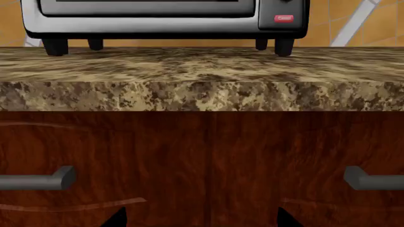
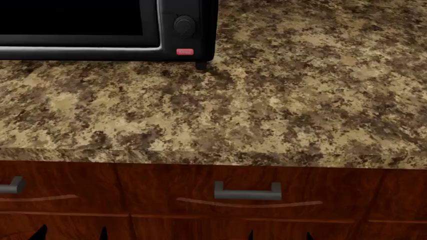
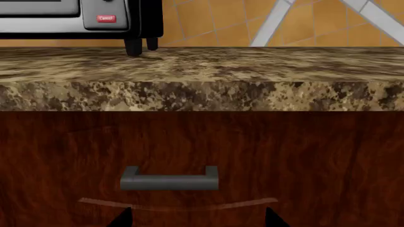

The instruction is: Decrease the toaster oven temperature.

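The toaster oven (image 2: 80,30) is a black box with a dark glass door, silver trim, a round black knob (image 2: 184,25) and a small red button (image 2: 185,51). It stands at the back left of the granite counter (image 2: 267,110). Its silver lower front and red button (image 1: 283,18) show in the left wrist view, and its right corner (image 3: 120,19) in the right wrist view. My left gripper (image 2: 70,233) and right gripper (image 2: 279,235) hang low before the cabinet front, well below the counter. Both are open with nothing between the fingertips.
Dark wooden drawers lie under the counter, with grey bar handles (image 2: 247,191) (image 2: 12,186). The right wrist faces one handle (image 3: 169,178). An orange tiled wall (image 3: 215,21) runs behind the counter.
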Robot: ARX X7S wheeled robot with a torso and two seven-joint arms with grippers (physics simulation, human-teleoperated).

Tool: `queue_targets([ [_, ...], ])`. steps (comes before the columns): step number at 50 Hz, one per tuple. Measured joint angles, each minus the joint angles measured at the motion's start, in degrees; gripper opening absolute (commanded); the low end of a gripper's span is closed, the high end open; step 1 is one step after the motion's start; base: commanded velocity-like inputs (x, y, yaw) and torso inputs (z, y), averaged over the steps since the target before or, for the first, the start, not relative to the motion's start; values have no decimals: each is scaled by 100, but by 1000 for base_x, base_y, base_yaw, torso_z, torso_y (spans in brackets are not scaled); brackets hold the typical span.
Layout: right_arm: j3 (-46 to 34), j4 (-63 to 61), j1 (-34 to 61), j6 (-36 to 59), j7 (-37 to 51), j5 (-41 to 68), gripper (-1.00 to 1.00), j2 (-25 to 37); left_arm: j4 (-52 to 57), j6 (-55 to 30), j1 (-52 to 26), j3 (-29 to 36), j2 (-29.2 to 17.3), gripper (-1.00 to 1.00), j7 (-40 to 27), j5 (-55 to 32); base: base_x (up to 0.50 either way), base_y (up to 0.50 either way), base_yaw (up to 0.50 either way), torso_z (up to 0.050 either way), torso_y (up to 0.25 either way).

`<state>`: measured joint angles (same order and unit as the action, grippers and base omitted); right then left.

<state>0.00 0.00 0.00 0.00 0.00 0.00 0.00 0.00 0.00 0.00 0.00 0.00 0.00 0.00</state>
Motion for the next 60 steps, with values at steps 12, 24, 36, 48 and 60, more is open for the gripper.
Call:
queue_targets([
  [12, -321, -63, -18, 6, 334, 198, 100, 241, 43, -145, -50, 155, -133, 100, -164, -98, 0, 0, 0, 0, 0],
  [24, -485, -100, -55, -23, 519, 305, 100, 385, -45, -212, -121, 347, -281, 100, -398, -114, 0, 0, 0, 0, 0],
  [36, -542, -678, -204, 174, 673, 407, 100, 547, 700, -897, -86, 468, -462, 100, -544, -153, 0, 0, 0, 0, 0],
  [48, -542, -2329, -149, 1304, 752, 484, 100, 893, 2428, -2650, -244, 325, -740, 100, -520, -461, 0, 0, 0, 0, 0],
  [60, -371, -3692, 853, 3162, 775, 798, 100, 1163, 4576, -4349, -253, -28, -1295, 100, 117, -1726, 0, 0, 0, 0, 0],
])
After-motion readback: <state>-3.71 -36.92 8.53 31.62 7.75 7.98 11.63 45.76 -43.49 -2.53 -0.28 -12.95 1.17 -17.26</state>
